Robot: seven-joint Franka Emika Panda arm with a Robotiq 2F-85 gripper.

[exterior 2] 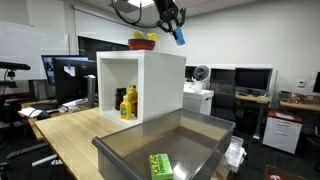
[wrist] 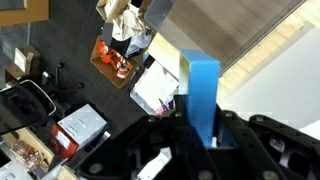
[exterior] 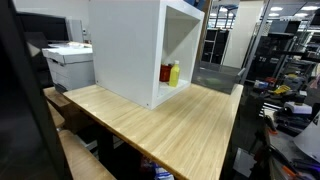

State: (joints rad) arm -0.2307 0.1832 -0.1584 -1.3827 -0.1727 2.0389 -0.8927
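Gripper [exterior 2: 174, 28] raised high above the white open-fronted cabinet [exterior 2: 160, 85], jaws closed tight on a blue block [exterior 2: 178, 37], which slants downward from them and touches nothing else. In the wrist view the block stands upright in the grip. The cabinet stands on the wooden desk [exterior 2: 75, 130]. Inside it a yellow bottle [exterior 2: 131, 102] stands just beside a red bottle [exterior 2: 123, 108]. On its top stands a red bowl with yellow objects in it. In the foreground a grey bin [exterior 2: 200, 135] holds a green object [exterior 2: 160, 165].

Even, bright ceiling light; soft shade inside the white cabinet [exterior 2: 160, 80] below the gripper [exterior 2: 173, 27]; wrist view blurs close up.
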